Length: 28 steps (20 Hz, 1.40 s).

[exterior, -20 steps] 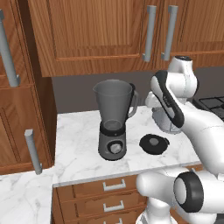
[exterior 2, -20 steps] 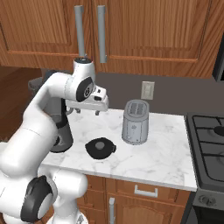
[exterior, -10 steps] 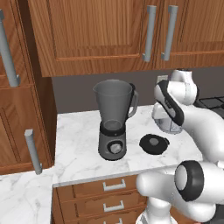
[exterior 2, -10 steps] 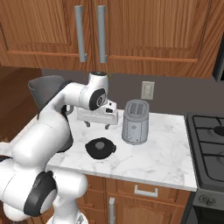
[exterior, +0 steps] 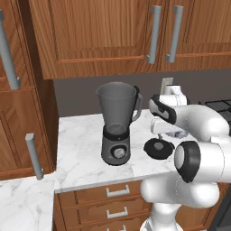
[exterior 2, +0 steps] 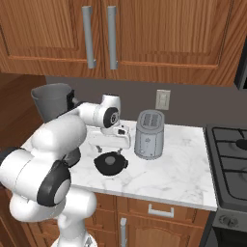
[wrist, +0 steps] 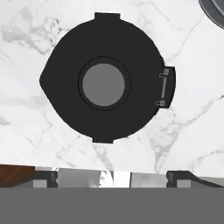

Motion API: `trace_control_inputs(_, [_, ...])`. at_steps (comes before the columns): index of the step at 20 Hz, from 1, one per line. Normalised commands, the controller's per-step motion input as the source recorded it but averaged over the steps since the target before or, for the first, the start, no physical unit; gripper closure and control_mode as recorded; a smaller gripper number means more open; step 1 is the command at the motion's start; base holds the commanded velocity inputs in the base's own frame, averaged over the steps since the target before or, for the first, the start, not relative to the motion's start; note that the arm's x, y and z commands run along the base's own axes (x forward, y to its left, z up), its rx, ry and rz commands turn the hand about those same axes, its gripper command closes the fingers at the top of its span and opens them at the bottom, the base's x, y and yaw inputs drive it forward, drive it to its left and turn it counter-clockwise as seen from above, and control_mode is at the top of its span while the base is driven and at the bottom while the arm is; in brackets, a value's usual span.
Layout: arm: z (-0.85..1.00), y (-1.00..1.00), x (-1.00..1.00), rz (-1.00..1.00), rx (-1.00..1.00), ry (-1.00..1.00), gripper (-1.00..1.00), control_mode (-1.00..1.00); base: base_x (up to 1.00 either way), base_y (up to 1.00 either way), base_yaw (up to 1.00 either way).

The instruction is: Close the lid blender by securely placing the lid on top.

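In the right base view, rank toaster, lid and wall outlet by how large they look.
1. toaster, clearly largest.
2. lid, wide but flat.
3. wall outlet, smallest, though it sits farther back on the wall.

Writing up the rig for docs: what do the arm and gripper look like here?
Glossy white rounded arm links with dark grey to black joint caps. White boxy hand carries the gripper, with two small dark finger tips. No cables visible; small logo on a dark joint cap.

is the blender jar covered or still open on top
Open: the blender jar's mouth is bare, and the lid lies flat on the counter beside it, under the gripper.
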Motion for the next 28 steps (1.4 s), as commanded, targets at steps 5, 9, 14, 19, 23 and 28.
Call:
trace_control_inputs(5, [-0.46,0.06,0.13,0.0,0.0,0.0,-1.0,-1.0,0.0,0.0,0.0])
trace_control_inputs(9, [-0.38,0.04,0.16,0.0,0.0,-0.05,-1.0,-1.0,0.0,0.0,0.0])
trace_control_inputs(14, [-0.29,0.09,0.16,0.0,0.0,-0.1,-1.0,-1.0,0.0,0.0,0.0])
trace_control_inputs(19, [-0.23,0.02,0.09,0.0,0.0,-0.08,-1.0,-1.0,0.0,0.0,0.0])
trace_control_inputs(23, [-0.19,0.04,0.03,0.0,0.0,-0.08,-1.0,-1.0,0.0,0.0,0.0])
trace_control_inputs(28, [-0.17,0.03,0.05,0.0,0.0,-0.08,-1.0,-1.0,0.0,0.0,0.0])
